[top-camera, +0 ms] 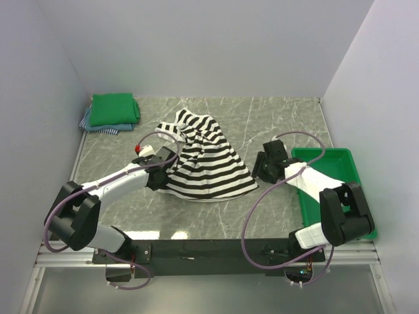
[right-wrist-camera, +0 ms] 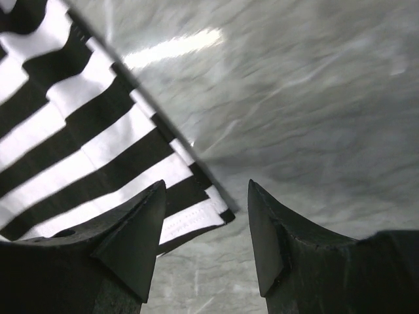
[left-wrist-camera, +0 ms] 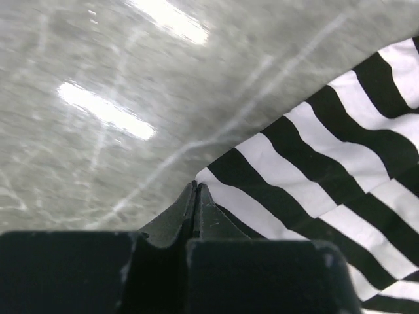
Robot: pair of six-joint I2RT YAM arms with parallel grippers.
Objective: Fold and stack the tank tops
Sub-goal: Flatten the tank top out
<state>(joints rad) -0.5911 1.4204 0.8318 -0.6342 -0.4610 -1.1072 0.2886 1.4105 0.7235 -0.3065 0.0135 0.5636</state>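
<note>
Grey marble-look table (top-camera: 281,121), smooth and glossy, with glare streaks in both wrist views.
Left arm (top-camera: 118,180) reaches forward and inward, low over the table, wrist at the left hem. Right arm (top-camera: 314,180) is bent back on itself, wrist pointing left at the right hem corner.
Striped tank top (top-camera: 209,167) lies mid-table, rumpled and bunched near the straps, straps at the far end, hem flaring toward the arms. Thin soft knit with black and white bands.
Green tray (top-camera: 344,163) is rigid plastic, at the right edge.
Folded green tank top (top-camera: 114,108) sits in the far-left corner on folded blue cloth (top-camera: 98,128).
Right gripper (right-wrist-camera: 206,188): jaws wide apart, hem corner just beside one finger, nothing held.
Left gripper (left-wrist-camera: 195,193): jaws pressed together at the cloth edge. Cannot tell if any fabric is pinched.
</note>
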